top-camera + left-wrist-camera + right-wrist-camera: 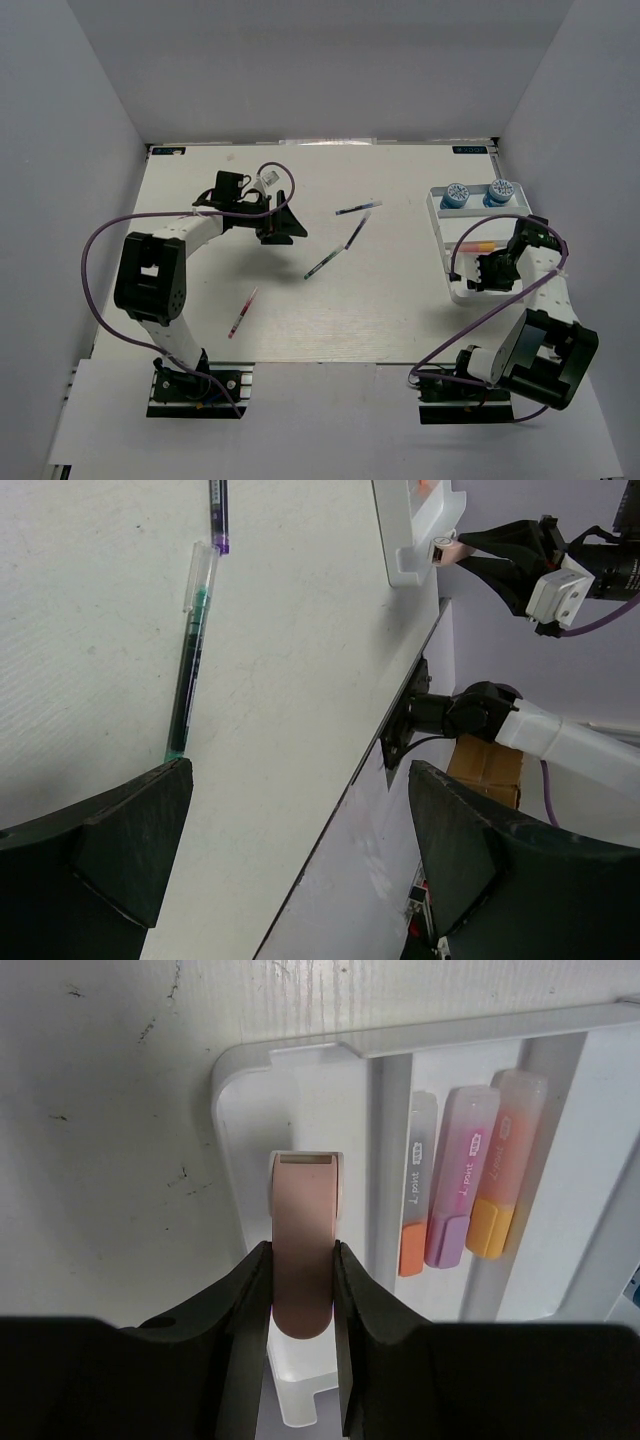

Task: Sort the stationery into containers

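Pink eraser-like piece (303,1245) sits pinched in the right gripper (300,1260) over the white tray's (240,1090) end compartment; three highlighters (460,1175) lie alongside. Left gripper (300,780) gapes wide; red pen (243,312) and dark pens (335,255) await sorting.

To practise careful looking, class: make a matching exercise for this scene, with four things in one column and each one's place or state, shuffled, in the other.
Things
1. pink eraser piece
2. red pen
3. three highlighters
4. left gripper

Places and states
A. open, holding nothing
B. side by side in one tray compartment
C. clamped in the right gripper
D. lying loose on the table

Pairs: 1-C, 2-D, 3-B, 4-A
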Robot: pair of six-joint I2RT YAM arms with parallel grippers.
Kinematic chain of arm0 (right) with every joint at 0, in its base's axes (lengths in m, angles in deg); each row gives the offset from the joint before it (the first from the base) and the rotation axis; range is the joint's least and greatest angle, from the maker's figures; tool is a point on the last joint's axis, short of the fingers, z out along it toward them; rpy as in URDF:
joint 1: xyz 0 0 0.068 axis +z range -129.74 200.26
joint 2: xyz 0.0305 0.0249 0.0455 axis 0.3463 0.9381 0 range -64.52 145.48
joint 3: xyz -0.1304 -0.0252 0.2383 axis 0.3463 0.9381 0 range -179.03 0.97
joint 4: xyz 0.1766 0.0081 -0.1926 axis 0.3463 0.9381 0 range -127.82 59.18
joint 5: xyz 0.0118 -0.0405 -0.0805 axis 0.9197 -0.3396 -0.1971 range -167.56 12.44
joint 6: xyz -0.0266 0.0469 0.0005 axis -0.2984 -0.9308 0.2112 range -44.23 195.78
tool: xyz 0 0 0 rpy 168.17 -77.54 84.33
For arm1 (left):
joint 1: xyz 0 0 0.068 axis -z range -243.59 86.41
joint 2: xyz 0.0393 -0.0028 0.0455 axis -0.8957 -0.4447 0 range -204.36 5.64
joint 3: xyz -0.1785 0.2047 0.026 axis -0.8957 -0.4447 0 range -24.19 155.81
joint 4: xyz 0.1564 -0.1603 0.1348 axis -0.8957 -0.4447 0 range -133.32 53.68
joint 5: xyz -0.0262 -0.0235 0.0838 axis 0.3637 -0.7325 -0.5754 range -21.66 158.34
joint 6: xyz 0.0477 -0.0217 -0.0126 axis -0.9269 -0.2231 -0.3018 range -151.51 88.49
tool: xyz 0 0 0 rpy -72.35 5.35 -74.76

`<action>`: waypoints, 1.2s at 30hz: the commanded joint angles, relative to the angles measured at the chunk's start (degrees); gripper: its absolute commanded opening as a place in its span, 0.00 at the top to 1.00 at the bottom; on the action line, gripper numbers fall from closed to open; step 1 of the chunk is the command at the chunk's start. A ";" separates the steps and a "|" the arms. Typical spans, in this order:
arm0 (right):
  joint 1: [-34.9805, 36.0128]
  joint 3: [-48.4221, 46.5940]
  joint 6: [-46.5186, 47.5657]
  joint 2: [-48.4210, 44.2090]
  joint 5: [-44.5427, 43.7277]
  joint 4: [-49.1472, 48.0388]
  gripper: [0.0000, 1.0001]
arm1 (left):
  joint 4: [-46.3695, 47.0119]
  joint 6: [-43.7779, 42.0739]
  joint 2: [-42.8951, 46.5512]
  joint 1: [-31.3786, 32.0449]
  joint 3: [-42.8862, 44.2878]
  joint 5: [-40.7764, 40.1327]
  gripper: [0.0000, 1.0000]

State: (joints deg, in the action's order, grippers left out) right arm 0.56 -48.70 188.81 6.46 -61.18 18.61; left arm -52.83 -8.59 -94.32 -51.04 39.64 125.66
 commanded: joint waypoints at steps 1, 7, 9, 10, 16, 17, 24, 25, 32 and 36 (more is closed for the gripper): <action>-0.16 0.89 17.04 0.82 -0.47 0.53 0.99 | 0.52 -0.86 0.56 0.10 1.56 1.48 0.02; -0.25 0.63 17.22 3.28 -0.83 -1.66 0.96 | 1.05 -0.68 0.56 0.63 0.94 0.78 0.02; -0.16 0.89 17.40 3.90 -1.00 -2.72 0.94 | 0.87 -0.68 0.47 0.63 1.03 0.51 0.02; -0.16 0.98 17.48 4.16 -1.00 -3.07 0.92 | 0.78 -0.77 0.47 0.63 1.12 0.08 0.02; -0.07 1.68 17.75 5.48 -1.62 -5.44 0.76 | -0.10 -1.56 1.00 1.15 0.77 -3.00 0.02; -0.07 1.86 17.75 5.48 -1.53 -5.88 0.75 | -0.10 -1.56 1.00 1.15 0.77 -3.61 0.02; 0.10 2.21 16.34 6.54 -0.04 -8.61 0.44 | -1.24 -2.44 1.61 1.15 1.12 -4.85 0.02; 0.10 2.03 16.17 6.71 0.05 -8.61 0.44 | -1.41 -2.79 1.87 1.15 1.03 -5.11 0.02; 0.10 -0.95 14.07 5.93 3.46 -6.51 0.45 | -4.58 -5.95 6.16 1.15 1.38 -12.04 0.05; 0.28 -7.88 6.10 5.49 9.53 -3.96 0.46 | -8.34 -11.12 10.66 1.15 0.24 -26.07 0.22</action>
State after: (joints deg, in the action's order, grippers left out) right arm 0.52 -50.51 189.42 12.84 -58.42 12.55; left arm -58.08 -14.39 -90.39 -50.12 39.60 109.99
